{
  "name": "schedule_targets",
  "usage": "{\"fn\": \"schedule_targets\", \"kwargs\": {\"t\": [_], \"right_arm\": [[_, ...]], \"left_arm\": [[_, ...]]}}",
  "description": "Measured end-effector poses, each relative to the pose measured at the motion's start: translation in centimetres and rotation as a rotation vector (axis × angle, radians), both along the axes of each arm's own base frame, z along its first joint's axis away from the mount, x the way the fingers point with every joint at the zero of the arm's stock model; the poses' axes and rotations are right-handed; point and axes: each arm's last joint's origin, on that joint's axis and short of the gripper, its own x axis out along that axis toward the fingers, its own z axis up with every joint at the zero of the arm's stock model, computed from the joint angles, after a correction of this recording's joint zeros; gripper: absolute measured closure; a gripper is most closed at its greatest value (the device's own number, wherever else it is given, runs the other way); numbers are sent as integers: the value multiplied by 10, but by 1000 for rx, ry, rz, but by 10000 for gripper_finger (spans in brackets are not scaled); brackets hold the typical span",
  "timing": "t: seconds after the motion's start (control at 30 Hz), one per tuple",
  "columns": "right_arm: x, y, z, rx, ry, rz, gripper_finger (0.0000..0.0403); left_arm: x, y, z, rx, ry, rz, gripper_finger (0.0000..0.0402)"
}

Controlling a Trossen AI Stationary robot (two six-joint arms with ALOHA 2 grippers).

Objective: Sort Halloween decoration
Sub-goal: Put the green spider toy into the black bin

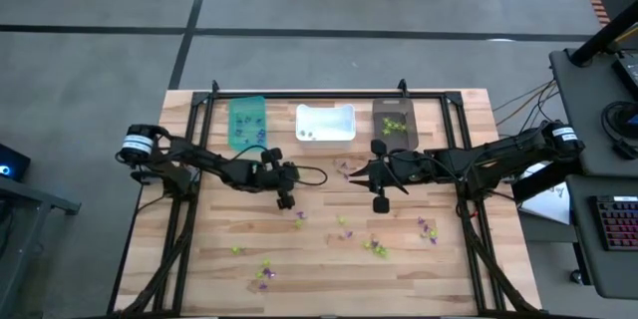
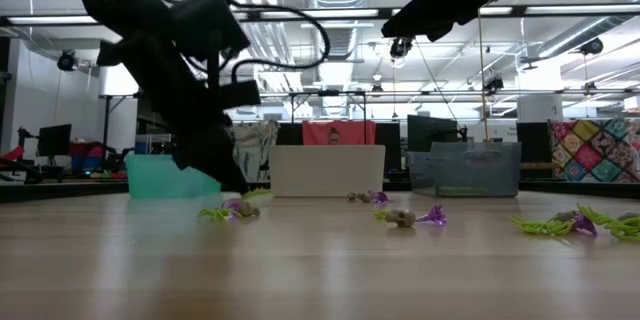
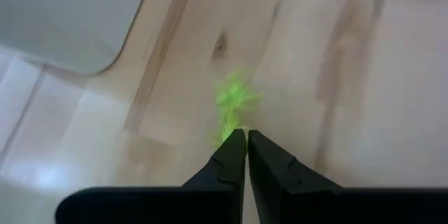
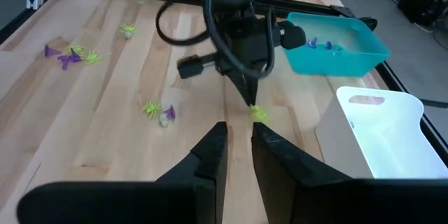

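Loose purple and lime-green trinkets [image 1: 377,247] are seen scattered over the near table [image 1: 449,269], unsorted. Mid-table, the left gripper [image 4: 250,105] is closed on a lime-green trinket [image 3: 234,105]; the right gripper [image 1: 382,197] is held narrowly parted, empty. Farthest, a few sorted pieces are held in the teal bin [image 1: 247,122], white bin [image 1: 326,124] and dark bin [image 1: 393,120].

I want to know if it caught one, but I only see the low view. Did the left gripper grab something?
Observer: Yes. Its wrist view shows the left gripper shut on a lime-green trinket.
Operator: Which bin has green ones?
Observer: From above, the dark brown bin holds green pieces.
Operator: What's in the teal one?
Observer: The right wrist view shows purple trinkets inside the teal bin.
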Motion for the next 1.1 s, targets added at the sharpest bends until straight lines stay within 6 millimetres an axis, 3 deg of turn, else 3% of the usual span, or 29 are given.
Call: {"fn": "schedule_targets", "kwargs": {"t": [0.57, 0.77, 1.1], "right_arm": [[3, 0, -5, -2, 16, 0, 346], [16, 2, -20, -11, 39, 3, 346], [53, -1, -55, -107, -38, 28, 346]], "left_arm": [[-5, -3, 46, -128, -201, -62, 401], [-12, 1, 34, -208, -109, 49, 401], [-2, -3, 48, -341, -283, 31, 401]]}}
